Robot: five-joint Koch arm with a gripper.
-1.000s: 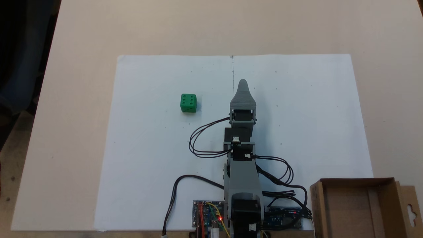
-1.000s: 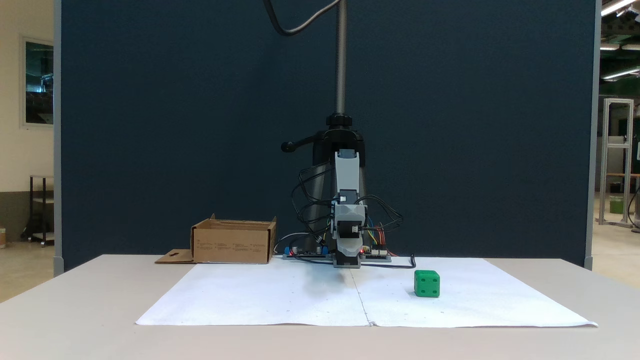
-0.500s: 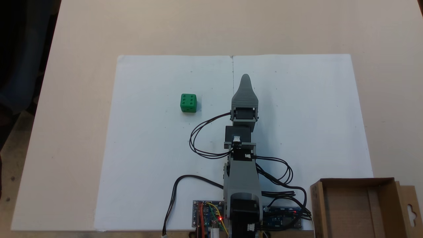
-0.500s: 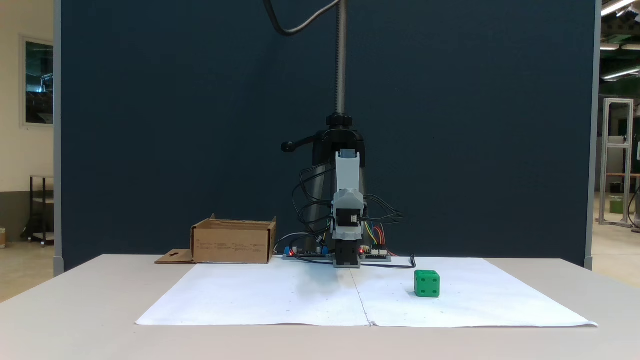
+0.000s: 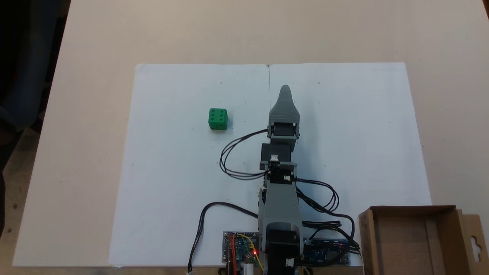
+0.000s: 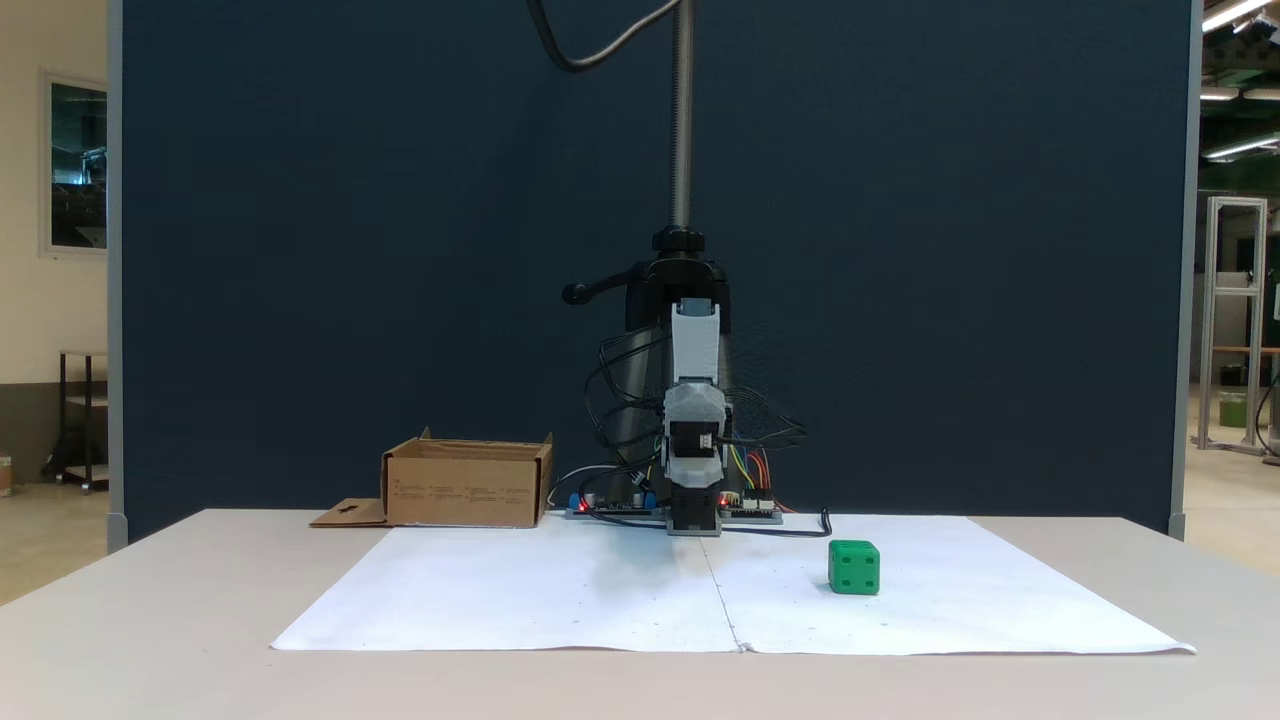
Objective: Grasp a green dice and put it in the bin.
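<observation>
The green dice sits on the white paper, six pips up, left of the arm in a fixed view; from the front the dice lies right of the arm. My gripper points away from the base, well to the right of the dice and apart from it. Only one grey tip shows from above. Seen from the front, the gripper hangs above the paper, end-on. The bin, an open brown cardboard box, stands at the lower right beside the base; in the front view the bin is at the back left.
White paper covers the middle of the beige table. Circuit boards and looping black cables lie around the arm's base. A stand pole rises behind the arm, against a dark blue partition.
The gripper has risen a little off the paper and its tip has reached slightly farther from the base. The dice and the bin have not moved.
</observation>
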